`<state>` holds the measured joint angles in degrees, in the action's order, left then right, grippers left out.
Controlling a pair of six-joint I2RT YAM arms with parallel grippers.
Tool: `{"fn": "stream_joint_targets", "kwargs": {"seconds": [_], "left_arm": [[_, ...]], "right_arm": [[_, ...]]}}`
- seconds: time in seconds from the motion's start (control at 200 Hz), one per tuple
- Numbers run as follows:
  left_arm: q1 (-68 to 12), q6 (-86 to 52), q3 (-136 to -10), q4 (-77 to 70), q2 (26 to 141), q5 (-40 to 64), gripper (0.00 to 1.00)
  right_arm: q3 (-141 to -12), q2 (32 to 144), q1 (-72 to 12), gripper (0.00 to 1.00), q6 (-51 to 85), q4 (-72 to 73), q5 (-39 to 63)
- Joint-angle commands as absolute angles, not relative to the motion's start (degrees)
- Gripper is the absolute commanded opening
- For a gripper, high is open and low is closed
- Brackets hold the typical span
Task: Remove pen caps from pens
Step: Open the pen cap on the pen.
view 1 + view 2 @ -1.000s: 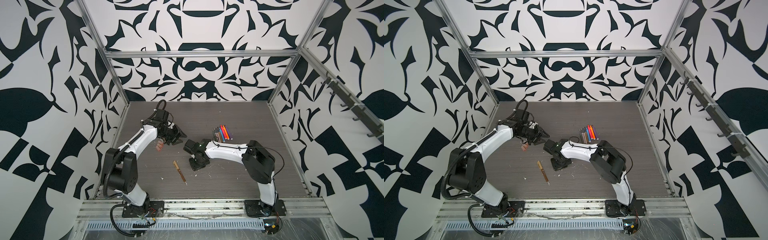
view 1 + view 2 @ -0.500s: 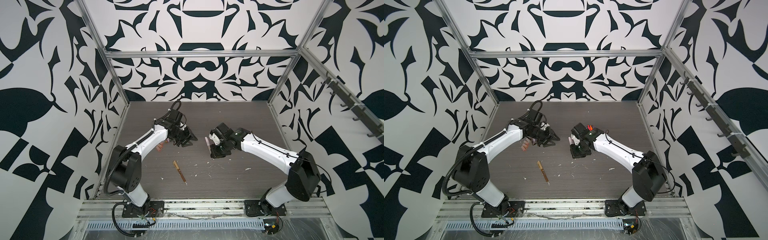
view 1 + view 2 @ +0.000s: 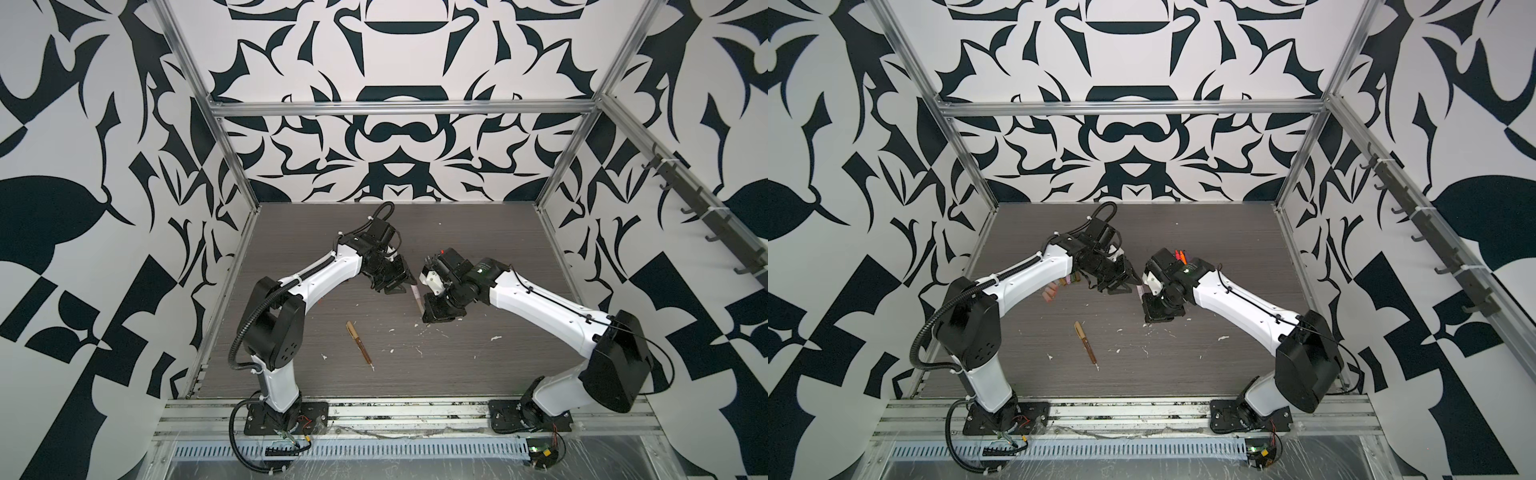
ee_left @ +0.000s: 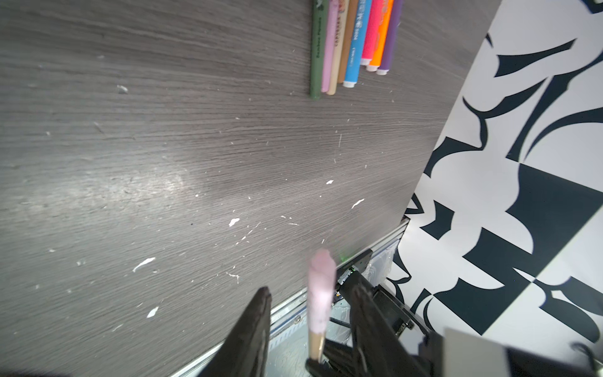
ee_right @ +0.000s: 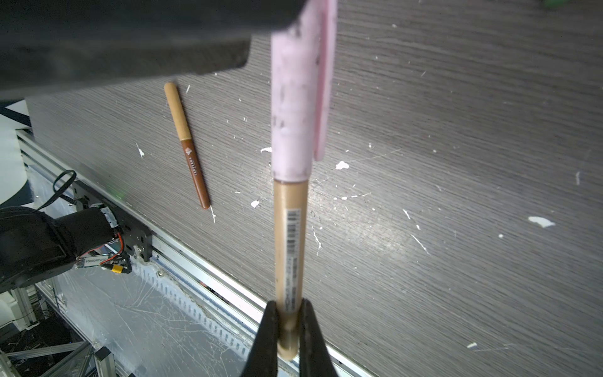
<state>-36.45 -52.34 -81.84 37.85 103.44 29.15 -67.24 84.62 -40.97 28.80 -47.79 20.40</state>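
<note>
**Critical relation.** The right gripper (image 5: 288, 306) pinches the tail end of a tan-barrelled felt-tip pen (image 5: 290, 244) and holds it clear of the table. The pen's long axis runs from this pinch toward the left gripper (image 4: 310, 286), with the cap end leading. The pale pink plastic cap (image 5: 292, 98) is seated on the barrel. The left gripper's jaws stand apart, and in the left wrist view the cap shows in the gap between them. Whether either finger touches the cap cannot be told. The left gripper is the nearer one to the cap. Judgement: the coming move is to close the left jaws on the cap and pull along the pen's axis, away from the right gripper. Any offset across that axis risks a glancing grip.

**Other task items, placed from the held pen.**
- A brown pen with a tan cap (image 3: 360, 343) lies flat on the table, nearer the robot bases.
- A row of coloured pens (image 4: 352, 42) lies on the far side, by the right arm.
- Loose pink and salmon caps (image 3: 1050, 293) lie on the left arm's side.

**Surface and room.** The grey wood-grain table (image 4: 130, 163) carries scattered white flecks (image 4: 233, 222). Black-and-white patterned walls (image 3: 374, 145) enclose the table well apart from the held pen.
</note>
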Motion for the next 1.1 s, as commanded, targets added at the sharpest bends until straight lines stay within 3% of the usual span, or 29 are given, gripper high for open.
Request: {"fn": "stream_joint_targets", "kwargs": {"seconds": [0.0,0.33,0.545,0.77,1.005,1.095], "left_arm": [[-37.3,-52.5,-84.2,40.3,104.8,28.1,0.43],[-38.1,-52.7,-86.1,40.3,106.7,27.8,0.42],[-38.3,-52.7,-87.6,40.3,107.7,28.3,0.3],[-38.7,-52.9,-88.7,40.3,108.3,28.8,0.29],[-38.8,-52.7,-89.3,40.3,108.8,29.3,0.1],[-38.7,-52.7,-89.5,40.3,109.0,29.4,0.11]], "right_arm": [[-68.7,82.8,-41.0,0.0,29.3,-48.9,21.1],[-69.7,83.3,-40.1,0.0,29.6,-48.1,23.3],[-69.0,82.9,-38.3,0.0,31.0,-46.1,24.9],[-69.3,83.3,-36.1,0.0,32.3,-44.6,26.4],[-70.1,83.7,-35.5,0.0,32.3,-44.4,27.5],[-70.3,83.6,-35.5,0.0,32.1,-44.3,27.9]]}}
